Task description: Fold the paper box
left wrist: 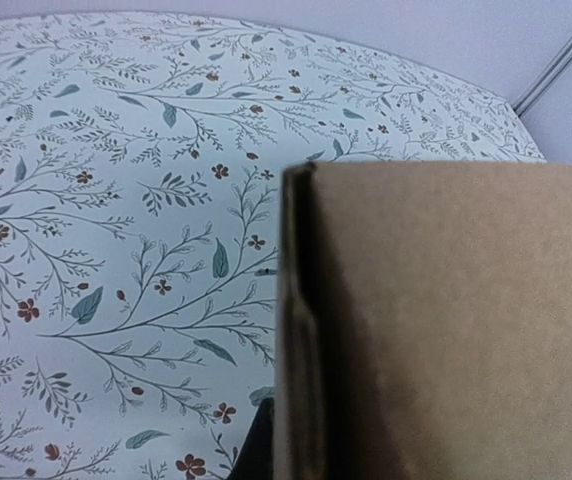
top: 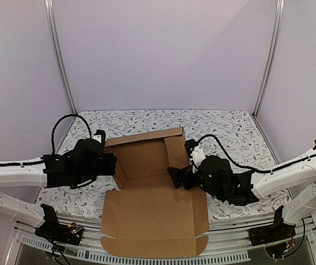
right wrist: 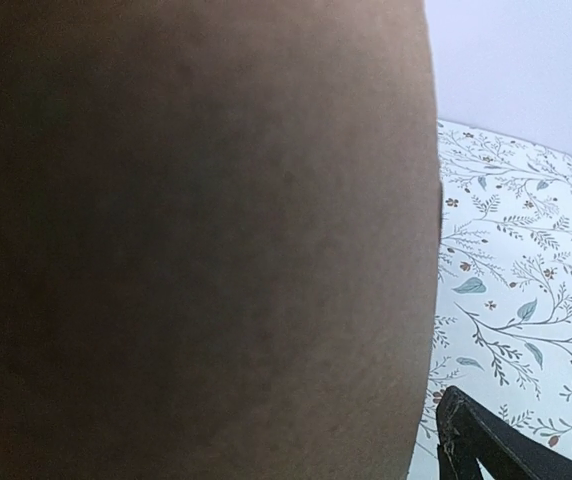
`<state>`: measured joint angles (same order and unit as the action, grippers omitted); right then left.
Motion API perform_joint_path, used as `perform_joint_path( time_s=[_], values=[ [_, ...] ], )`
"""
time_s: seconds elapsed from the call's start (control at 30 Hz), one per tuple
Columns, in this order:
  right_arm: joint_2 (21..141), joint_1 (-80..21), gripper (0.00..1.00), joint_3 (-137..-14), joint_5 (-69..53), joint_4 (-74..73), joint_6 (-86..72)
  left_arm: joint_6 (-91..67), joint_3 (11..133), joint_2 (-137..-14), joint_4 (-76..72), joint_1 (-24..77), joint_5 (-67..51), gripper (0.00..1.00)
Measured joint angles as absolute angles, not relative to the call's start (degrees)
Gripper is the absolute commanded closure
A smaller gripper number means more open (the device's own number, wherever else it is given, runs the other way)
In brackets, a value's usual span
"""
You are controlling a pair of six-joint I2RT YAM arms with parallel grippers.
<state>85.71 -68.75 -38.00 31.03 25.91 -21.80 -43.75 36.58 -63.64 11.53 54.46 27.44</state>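
The paper box [top: 152, 215] is plain brown cardboard, partly set up. Its back wall and two side walls stand, and the large lid sheet lies flat toward the near edge. My left gripper [top: 112, 164] is at the left side wall. In the left wrist view that wall [left wrist: 446, 320] fills the right half, with one dark finger [left wrist: 254, 452] tight against its outer face, so the gripper looks shut on it. My right gripper [top: 174, 175] is at the right side wall. Cardboard [right wrist: 196, 240] fills most of the right wrist view. One finger [right wrist: 486, 450] shows, apart from the cardboard; the other is hidden.
The table has a white cloth with a floral print [top: 224, 127]. Pale walls and two metal frame posts [top: 61, 61] close the back and sides. A metal rail [top: 224, 243] runs along the near edge under the lid sheet.
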Motion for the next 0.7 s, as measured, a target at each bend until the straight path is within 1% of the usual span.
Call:
perform_joint_path(
  time_s=[0.33,0.7],
  values=[
    [81.8,-68.9,0.01,-41.8,26.3,22.2,-15.4,-43.6,36.6,-63.1,10.6,54.5,27.4,1.00],
    [79.2,-68.8,0.01,-42.6,23.3,19.2,-13.3,-43.5,36.5,-61.3,10.8,54.5,27.5,1.00]
  ],
)
